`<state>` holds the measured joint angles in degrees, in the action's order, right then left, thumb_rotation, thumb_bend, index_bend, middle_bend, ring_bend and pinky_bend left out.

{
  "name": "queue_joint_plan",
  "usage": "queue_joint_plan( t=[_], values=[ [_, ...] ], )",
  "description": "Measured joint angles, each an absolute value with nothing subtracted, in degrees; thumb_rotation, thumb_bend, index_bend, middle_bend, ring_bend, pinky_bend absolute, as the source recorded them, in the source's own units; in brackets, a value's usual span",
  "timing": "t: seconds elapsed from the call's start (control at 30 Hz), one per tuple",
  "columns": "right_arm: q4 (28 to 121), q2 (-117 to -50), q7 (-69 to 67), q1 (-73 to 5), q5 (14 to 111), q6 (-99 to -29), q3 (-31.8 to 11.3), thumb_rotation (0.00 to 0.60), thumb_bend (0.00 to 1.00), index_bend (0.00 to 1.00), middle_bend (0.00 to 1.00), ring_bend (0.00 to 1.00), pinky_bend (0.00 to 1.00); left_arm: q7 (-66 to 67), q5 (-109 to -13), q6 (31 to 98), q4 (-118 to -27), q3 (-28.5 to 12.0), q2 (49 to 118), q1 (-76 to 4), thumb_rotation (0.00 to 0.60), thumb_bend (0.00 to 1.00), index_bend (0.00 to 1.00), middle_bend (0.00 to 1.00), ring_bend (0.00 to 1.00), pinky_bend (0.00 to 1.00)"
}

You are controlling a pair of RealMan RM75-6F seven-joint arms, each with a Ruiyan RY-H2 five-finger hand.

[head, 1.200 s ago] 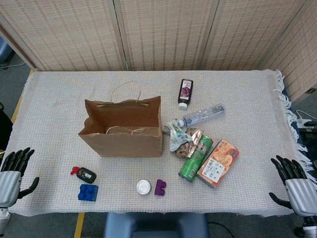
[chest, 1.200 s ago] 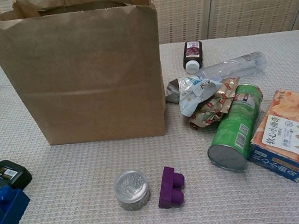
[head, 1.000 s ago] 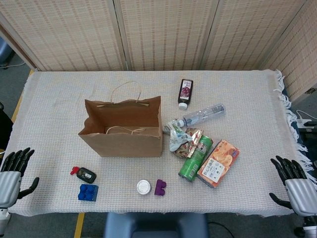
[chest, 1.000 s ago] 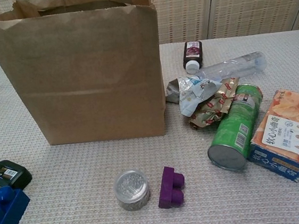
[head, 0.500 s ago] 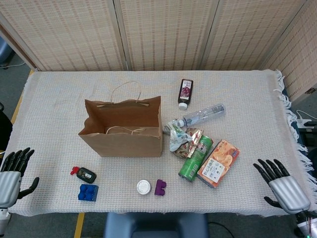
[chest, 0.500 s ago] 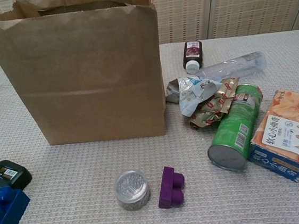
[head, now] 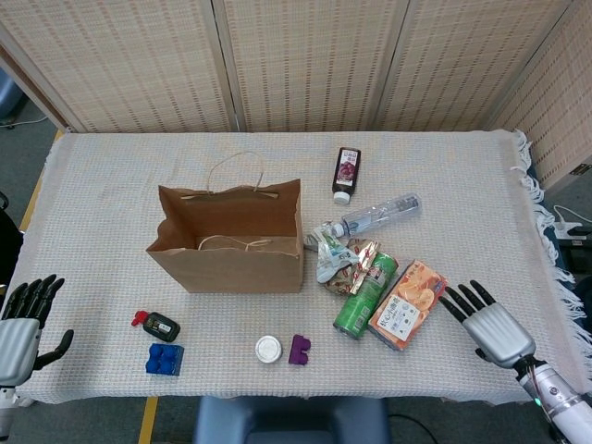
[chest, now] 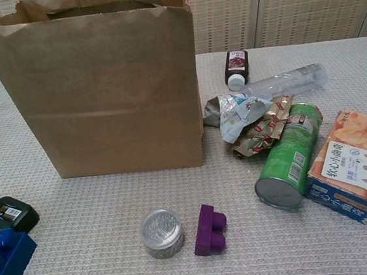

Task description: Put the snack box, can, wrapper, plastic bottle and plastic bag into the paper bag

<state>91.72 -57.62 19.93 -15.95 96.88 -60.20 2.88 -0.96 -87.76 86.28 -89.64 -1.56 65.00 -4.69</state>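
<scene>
Two hands: both in head view only, neither holds anything.
Right hand (head: 488,324): over the table's right front area, palm down, fingers (head: 460,302) spread apart and pointing up-left at the snack box; fingertips near the box's right edge, not touching.
Left hand (head: 18,326): off the table's front-left corner, fingers apart, well away from every task item.
Snack box (head: 408,302): orange, lying flat right of centre, just beside the can; nearest task item to the right hand.
Can (head: 363,294): green tube, on its side, metal base toward the front edge, top end against the wrapper pile.
Wrapper (head: 357,262): crumpled foil, red and gold, between the can and the paper bag's right side.
Plastic bag (head: 327,253): crumpled, silver-blue, touching the wrapper, just beside the bag's right wall.
Plastic bottle (head: 377,215): clear, lying flat behind the pile, cap end toward the plastic bag.
Paper bag (head: 228,239): brown, upright, mouth open, handles visible, left of centre; none of the task items are inside it.
Dark bottle (head: 346,172): small, white cap, lying behind the clear one.
Front row: round tin (head: 268,349), purple brick (head: 299,349), blue brick (head: 165,359), black case (head: 160,326) with a red piece at its left.
Table (head: 111,166): woven cream cloth.
</scene>
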Motion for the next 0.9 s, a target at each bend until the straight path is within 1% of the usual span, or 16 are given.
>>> queue_joint_plan(
  t=[0.2, 0.5, 0.73, 0.9],
  values=[
    [92.0, -61.33, 24.15, -19.9, 92.47, -55.25, 0.73, 0.6, 0.05, 0.0, 0.0, 0.0, 0.0, -1.01, -87.61, 85.98, -89.75, -1.64, 64.92, -4.87, 0.6, 0.37, 0.04, 0.0, 0.0, 0.0],
    [88.83, -67.62, 27.55, -22.85, 87.33, -51.34, -0.37, 0.6, 0.05, 0.0, 0.0, 0.0, 0.0, -1.29, -87.25, 85.24, -90.03, -1.77, 64.64, -5.23, 0.6, 0.37, 0.04, 0.0, 0.0, 0.0],
    [87.25, -69.69, 28.39, -24.55, 85.6, -50.88, -0.94, 0.6, 0.05, 0.0, 0.0, 0.0, 0.0, -1.12, -86.72, 84.49, -90.49, -1.96, 64.43, -5.61, 0.6, 0.37, 0.04, 0.0, 0.0, 0.0],
    [86.69, -70.4, 29.28, -26.3, 82.88, -48.09, -1.21, 0.6, 0.05, 0.0, 0.0, 0.0, 0.0, -0.96, -86.39, 84.11, -90.8, -2.07, 64.32, -5.82, 0.6, 0.37, 0.04, 0.0, 0.0, 0.0]
  ],
)
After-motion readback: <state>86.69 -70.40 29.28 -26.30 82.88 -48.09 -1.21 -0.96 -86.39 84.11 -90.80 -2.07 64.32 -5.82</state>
